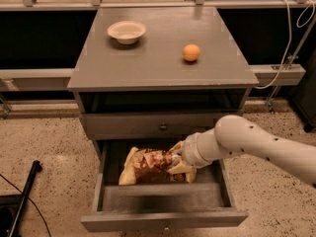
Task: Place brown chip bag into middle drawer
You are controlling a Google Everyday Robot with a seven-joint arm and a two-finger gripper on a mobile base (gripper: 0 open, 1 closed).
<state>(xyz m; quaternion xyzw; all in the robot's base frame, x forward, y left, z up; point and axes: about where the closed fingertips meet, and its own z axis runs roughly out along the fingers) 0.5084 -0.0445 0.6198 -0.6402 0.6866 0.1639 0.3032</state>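
One high frontal camera looks down on cabinet (158,63), end effector (177,158) in middle drawer (163,197).

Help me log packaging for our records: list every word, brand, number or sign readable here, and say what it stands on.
Crinkly brown and cream-yellow chip bag: pale lettering on its face, too blurred to read.
Small cream bowl, round orange ball, grey wooden cabinet: no text visible.
Robot gripper, at the bag's right end over the open grey middle drawer: no markings readable.
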